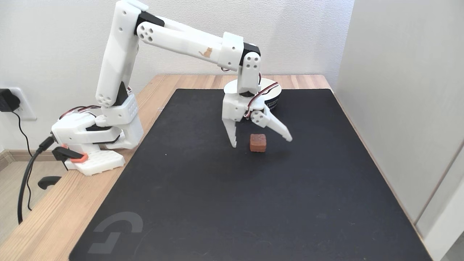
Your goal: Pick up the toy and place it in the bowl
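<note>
Wooden table point(50, 217) under a large black mat point(232, 203) (pale logo at its near-left corner), with the arm's white base point(98, 145) resting on bare wood, well to the left of the jaws. On the mat: the toy point(258, 143), flat between the spread jaws; the bowl point(270, 98) just behind them.

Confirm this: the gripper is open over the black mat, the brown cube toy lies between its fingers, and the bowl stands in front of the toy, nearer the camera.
One detail is wrong. In the fixed view the bowl stands behind the toy, at the far edge of the black mat, partly hidden by the arm. The gripper is open, the toy between its fingers.
</note>
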Controlling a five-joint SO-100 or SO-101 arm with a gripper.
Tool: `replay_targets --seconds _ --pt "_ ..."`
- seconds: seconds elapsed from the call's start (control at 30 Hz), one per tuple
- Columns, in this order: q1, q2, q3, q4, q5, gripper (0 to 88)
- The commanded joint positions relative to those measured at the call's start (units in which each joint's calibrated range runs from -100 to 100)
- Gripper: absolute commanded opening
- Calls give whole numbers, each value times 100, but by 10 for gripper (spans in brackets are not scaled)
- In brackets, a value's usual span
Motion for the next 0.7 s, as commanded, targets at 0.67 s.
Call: replay_targets --seconds 0.67 --pt "-128 -142 -138 -642 2 43"
